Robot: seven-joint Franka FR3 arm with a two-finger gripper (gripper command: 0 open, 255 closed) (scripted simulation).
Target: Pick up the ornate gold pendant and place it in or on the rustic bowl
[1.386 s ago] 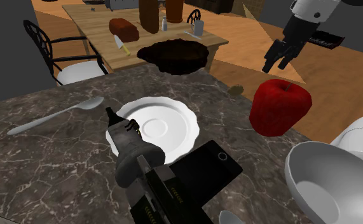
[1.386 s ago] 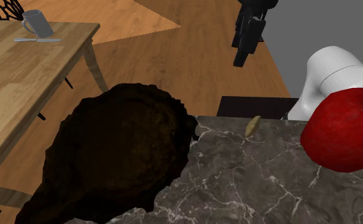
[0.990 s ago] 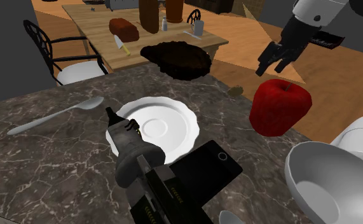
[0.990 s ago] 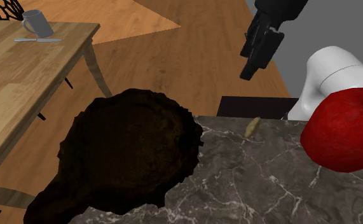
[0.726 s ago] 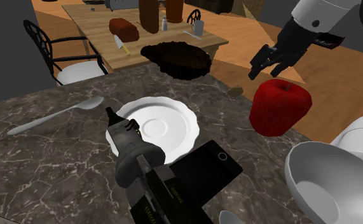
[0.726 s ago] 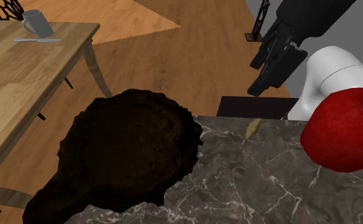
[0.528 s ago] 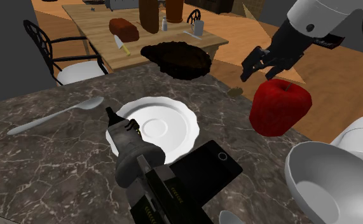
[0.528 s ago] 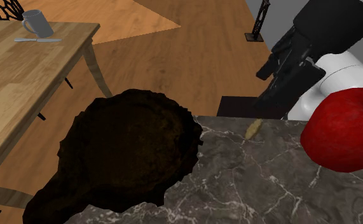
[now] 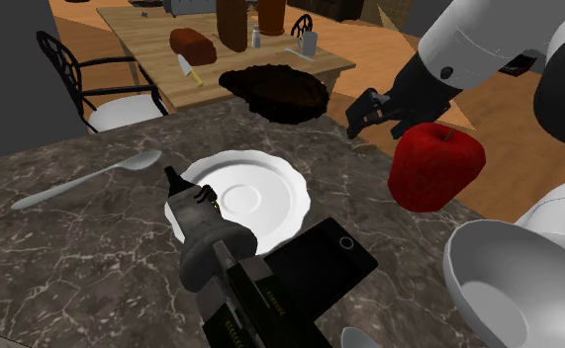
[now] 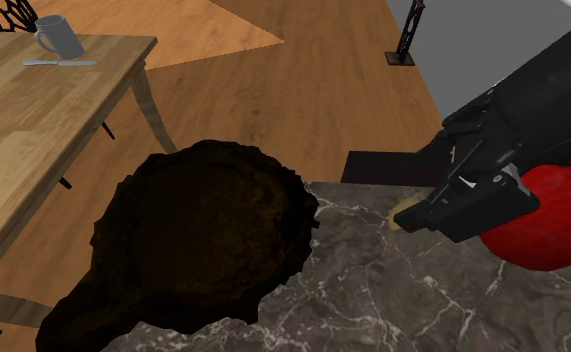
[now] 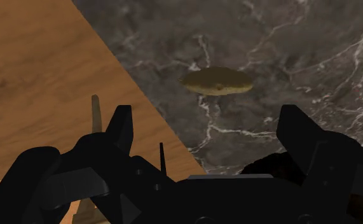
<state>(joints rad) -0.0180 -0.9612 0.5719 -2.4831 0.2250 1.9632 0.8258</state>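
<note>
The small flat gold pendant (image 11: 217, 81) lies on the dark marble counter (image 11: 313, 57), close to its edge. My gripper (image 11: 208, 127) hovers just above it, open, with the pendant ahead of the gap between the fingers and not touching them. In the second exterior view the gripper (image 10: 418, 215) covers most of the pendant (image 10: 404, 208). The rustic bowl (image 10: 193, 260) is dark brown and rough, and sits at the counter's far edge. It lies to the shoulder view's left of the gripper (image 9: 357, 119), where the bowl (image 9: 275, 91) overhangs the edge.
A big red apple (image 9: 435, 165) stands right beside the gripper. On the counter lie a white plate (image 9: 240, 198), a spoon (image 9: 87, 178), a black phone (image 9: 325, 259), a dark tool (image 9: 211, 252) and a white bowl (image 9: 513, 287). Beyond stands a wooden table (image 9: 171, 49).
The arm has come down and towards the shoulder view's left, from high over the floor to just above the pendant. The bowl shifted slightly at first, then stayed still.
</note>
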